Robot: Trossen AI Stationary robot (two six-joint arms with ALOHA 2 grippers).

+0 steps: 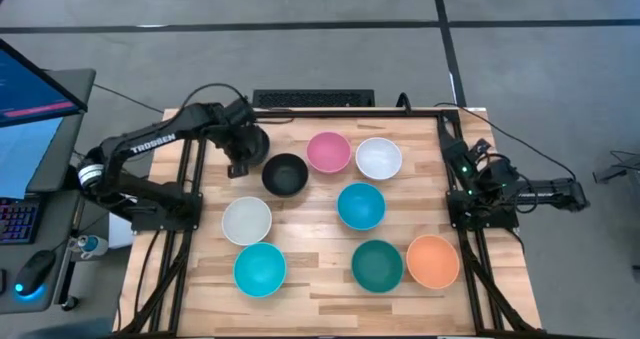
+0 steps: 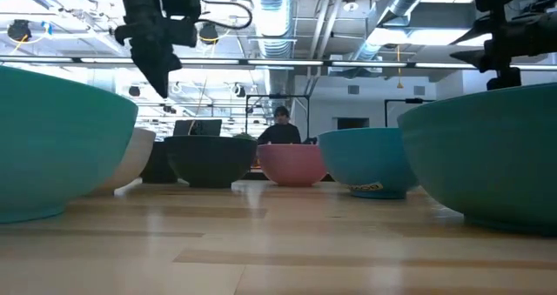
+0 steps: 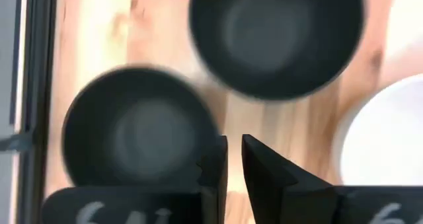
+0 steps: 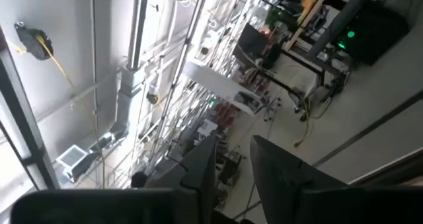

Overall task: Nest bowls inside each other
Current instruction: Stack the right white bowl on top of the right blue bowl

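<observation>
In the high view, the left tool [image 1: 243, 151] is seen upper left over a black bowl [image 3: 135, 128], fingers nearly together, nothing clamped. Eight bowls, including another black bowl [image 1: 285, 174], are spread across the table [image 1: 310, 279]. The right tool [image 4: 231, 159], over the table's right side, is held partly apart and empty.

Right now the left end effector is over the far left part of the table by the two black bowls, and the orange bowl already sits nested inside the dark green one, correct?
Not quite. The high view shows the orange bowl standing alone on the table beside the dark green bowl, not nested. The rest holds: the left end effector is at the far left, by the black bowls.
</observation>
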